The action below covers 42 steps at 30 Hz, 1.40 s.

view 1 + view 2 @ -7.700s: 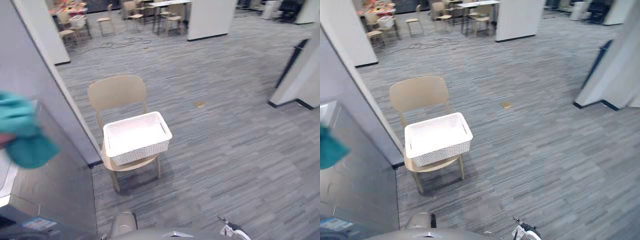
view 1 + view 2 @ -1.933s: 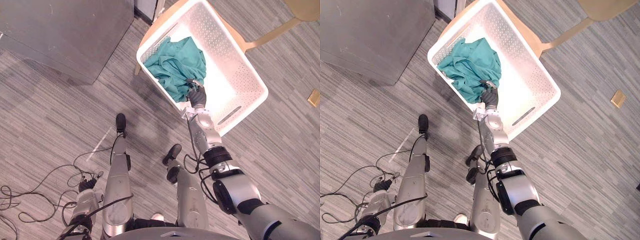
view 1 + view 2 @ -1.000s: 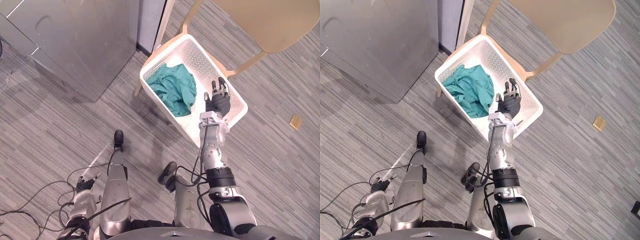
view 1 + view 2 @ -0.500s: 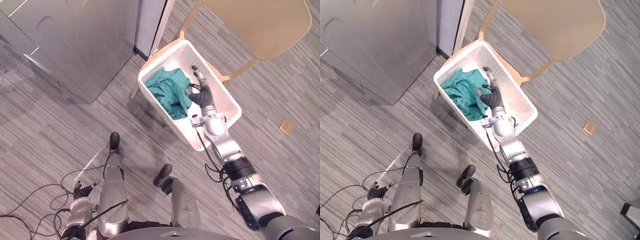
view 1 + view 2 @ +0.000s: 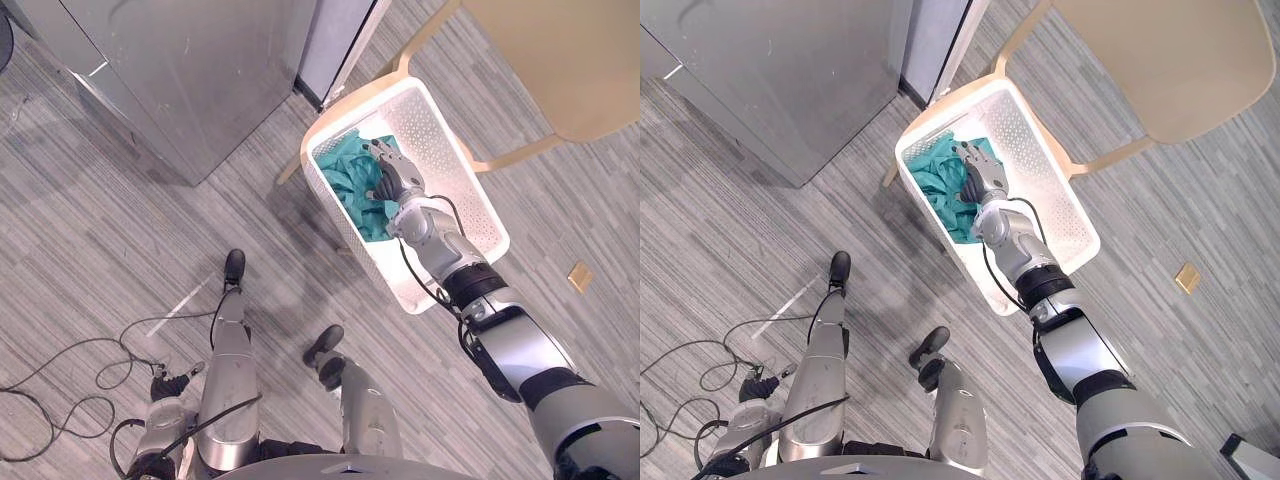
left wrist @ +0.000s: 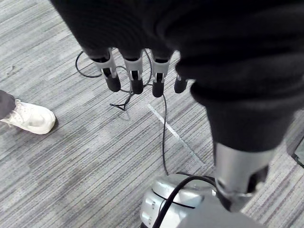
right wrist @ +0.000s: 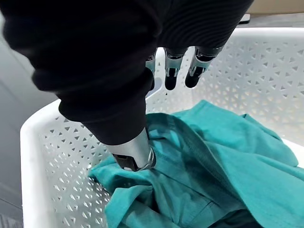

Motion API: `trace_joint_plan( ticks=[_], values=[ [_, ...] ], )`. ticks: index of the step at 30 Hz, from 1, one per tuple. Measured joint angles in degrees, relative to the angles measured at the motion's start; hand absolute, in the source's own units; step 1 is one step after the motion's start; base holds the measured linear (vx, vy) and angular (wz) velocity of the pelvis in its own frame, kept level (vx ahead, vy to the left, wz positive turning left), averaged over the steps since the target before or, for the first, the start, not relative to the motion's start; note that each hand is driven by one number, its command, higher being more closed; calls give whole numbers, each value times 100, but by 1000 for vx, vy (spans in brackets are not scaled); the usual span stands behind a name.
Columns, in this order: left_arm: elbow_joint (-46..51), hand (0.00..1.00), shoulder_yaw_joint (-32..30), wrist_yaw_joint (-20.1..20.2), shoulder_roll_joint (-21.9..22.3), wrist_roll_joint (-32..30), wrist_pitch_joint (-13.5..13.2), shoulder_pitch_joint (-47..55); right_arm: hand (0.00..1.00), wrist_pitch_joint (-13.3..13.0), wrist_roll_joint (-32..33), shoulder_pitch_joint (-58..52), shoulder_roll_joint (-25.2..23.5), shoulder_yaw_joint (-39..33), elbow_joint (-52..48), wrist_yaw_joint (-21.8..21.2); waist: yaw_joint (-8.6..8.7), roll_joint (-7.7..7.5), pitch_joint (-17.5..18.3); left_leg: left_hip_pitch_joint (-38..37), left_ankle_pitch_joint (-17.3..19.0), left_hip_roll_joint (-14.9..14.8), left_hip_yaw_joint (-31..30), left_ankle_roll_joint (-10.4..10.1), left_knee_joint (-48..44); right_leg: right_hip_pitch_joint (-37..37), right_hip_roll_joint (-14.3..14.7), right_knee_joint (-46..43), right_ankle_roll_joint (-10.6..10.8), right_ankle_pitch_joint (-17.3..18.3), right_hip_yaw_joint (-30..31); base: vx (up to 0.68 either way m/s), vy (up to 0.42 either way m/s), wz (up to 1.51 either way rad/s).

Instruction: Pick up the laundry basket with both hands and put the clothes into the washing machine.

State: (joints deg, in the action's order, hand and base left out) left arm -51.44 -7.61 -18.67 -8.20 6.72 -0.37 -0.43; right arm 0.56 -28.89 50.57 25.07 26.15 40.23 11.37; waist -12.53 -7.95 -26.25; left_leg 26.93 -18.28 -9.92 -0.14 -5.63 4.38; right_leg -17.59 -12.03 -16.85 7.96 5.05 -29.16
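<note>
Right wrist view: my right hand [image 7: 114, 66] hangs inside the white laundry basket [image 7: 52, 156], fingers [image 7: 171, 78] straight and released, gripping nothing. My thumb [image 7: 135, 156] reaches down onto the teal clothes [image 7: 213, 161]; I judge it touches the fabric without pinching it.
Left wrist view: my left hand [image 6: 142, 33] hangs low over the carpet, well apart from the basket, fingers [image 6: 135, 78] straight and holding nothing.
Clothes: bunched at the end of the basket nearest the grey metal box [image 5: 200, 70], which I take for the washing machine.
Basket: it sits on the tan chair [image 5: 1170, 60], one end overhanging the seat towards me.
Step in hand: I judge I am about to close on the clothes; neither hand is on the rim.
Risk, thin grab: if I close now with only the thumb on the cloth, I may catch a single fold and the rest could slide back or trail out.
Risk, snag: a fingertip could hook in the perforated wall and drag the basket.
Risk, tipping: pushing down on the overhanging end could rock the basket off the seat, since my left hand is not steadying it.
Risk, bystander: a person's white shoe [image 6: 28, 118] stands on the floor near my left hand, so a wide left swing could strike it.
</note>
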Motion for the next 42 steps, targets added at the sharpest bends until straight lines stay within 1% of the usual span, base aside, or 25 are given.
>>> trace_joint_plan(
  ticks=[2,5,8,12,17,25,31,34,38,42],
  values=[
    [-83,0,-1,-17,29,76,-1,-75,0,102,-3,150,-103,-130,287,28,-3,2,-4,86,-36,-26,-8,7,1,-56,46,53,3,-66,-11,-5,-56,-4],
    [-105,0,2,-61,48,178,-1,-84,0,195,-14,207,-155,-277,417,125,-2,2,-5,90,-41,-19,-7,14,1,-48,49,90,8,-75,-12,8,-68,-1],
    [-109,0,63,-65,53,214,-3,-84,0,242,-54,321,-173,-292,735,164,2,7,-7,106,-32,-27,-7,4,2,-54,65,140,5,-79,-12,-11,-53,-1],
    [-144,0,112,-67,47,219,-15,-108,0,248,-63,396,-229,-385,969,164,-5,14,-12,159,6,-77,-5,-42,2,-72,134,240,-10,-107,-15,-19,-58,-3],
    [-197,0,173,-73,48,327,-25,-159,0,256,-66,438,-232,-389,1253,163,-5,48,-35,261,-15,-78,-3,-17,1,-163,147,251,-5,-128,-17,10,-58,-2],
    [-220,0,319,-113,67,438,-33,-240,0,314,-66,613,-266,-390,1497,162,-8,194,-145,346,-11,-79,8,-21,1,-234,169,315,-3,-141,-11,8,-44,-2],
    [-222,0,331,-112,83,444,-90,-246,0,320,-63,737,-402,-390,1729,180,-16,229,-166,427,2,-92,-8,-36,1,-257,213,425,-9,-172,-39,4,-26,0],
    [-334,0,356,-112,100,447,-101,-337,0,338,-63,846,-410,-404,1807,193,-9,312,-216,472,2,-92,-51,-37,2,-262,227,449,-9,-174,-89,0,-17,3],
    [-335,0,381,-112,99,449,-109,-368,0,337,-73,928,-413,-457,1943,369,-22,337,-231,599,1,-89,-91,-39,1,-345,241,482,-11,-185,-131,-2,-11,2],
    [-374,0,434,-115,101,454,-108,-430,0,341,-75,953,-409,-522,2006,421,-44,395,-265,602,1,-79,-99,-39,1,-337,240,498,-11,-188,-138,0,0,0]
  ],
)
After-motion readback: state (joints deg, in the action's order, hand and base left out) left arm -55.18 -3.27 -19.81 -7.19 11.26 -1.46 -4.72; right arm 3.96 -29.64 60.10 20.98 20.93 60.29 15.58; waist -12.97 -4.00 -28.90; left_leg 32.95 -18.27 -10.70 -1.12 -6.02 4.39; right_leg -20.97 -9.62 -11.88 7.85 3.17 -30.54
